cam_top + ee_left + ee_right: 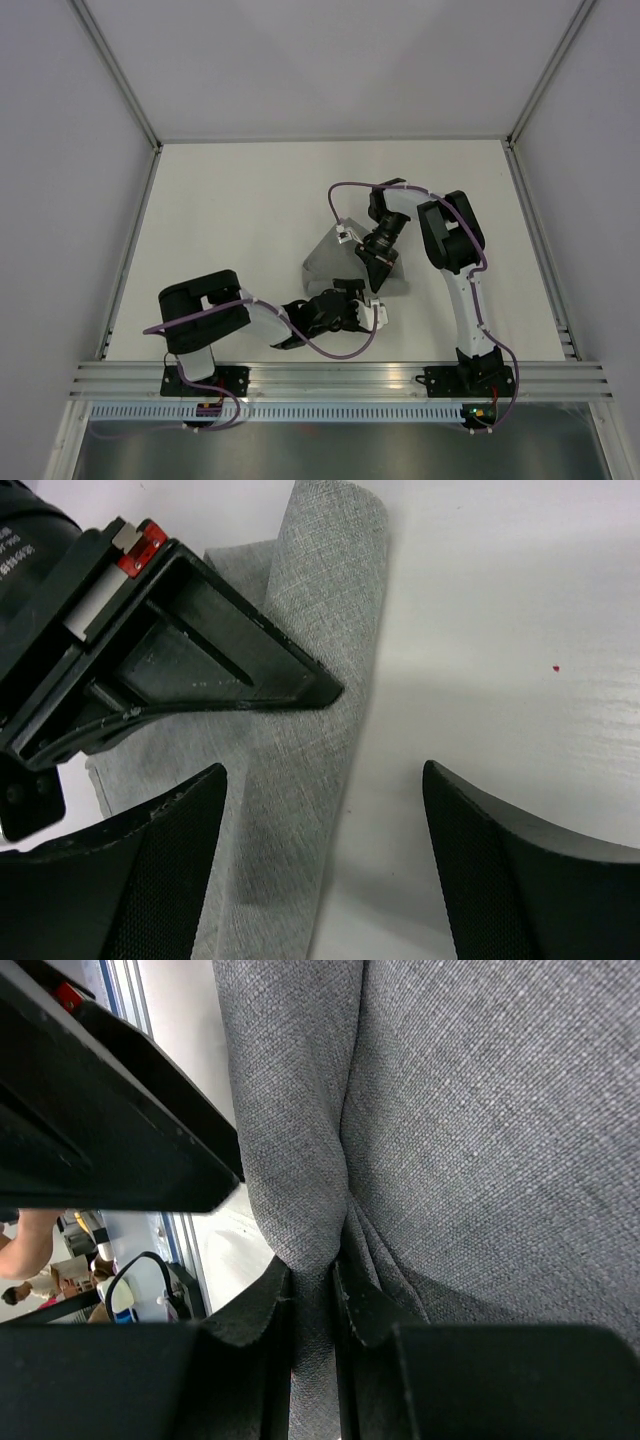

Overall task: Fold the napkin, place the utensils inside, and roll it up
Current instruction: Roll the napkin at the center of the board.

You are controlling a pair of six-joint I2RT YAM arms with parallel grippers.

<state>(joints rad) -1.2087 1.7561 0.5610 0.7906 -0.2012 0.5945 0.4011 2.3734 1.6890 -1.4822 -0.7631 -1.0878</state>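
Fingers of the left gripper stand spread wide nearest the arm bases. They hold nothing and hover low over the near edge of the napkin, one finger above cloth and the other above the bare white surface.

Just beyond, the grey napkin lies at mid-surface between the two arms, folded to a rough triangle with its point away from the bases. Its right-hand edge looks doubled over into a soft, rounded lip, seen best from the left wrist.

Farther on, the right gripper reaches down onto that side of the cloth. Its fingers are pressed together on a narrow ridge of napkin, gathered and pinched between them.

No fork shows in any view, so I cannot tell whether it is tucked under the fold or lying elsewhere.

As a judgement, the folding step seems done or nearly so, and the lifted edge may be the start of a roll or only a fold adjustment. Placing the fork is unconfirmed, and the roll itself is mostly left to do, since the cloth is largely flat and wide.
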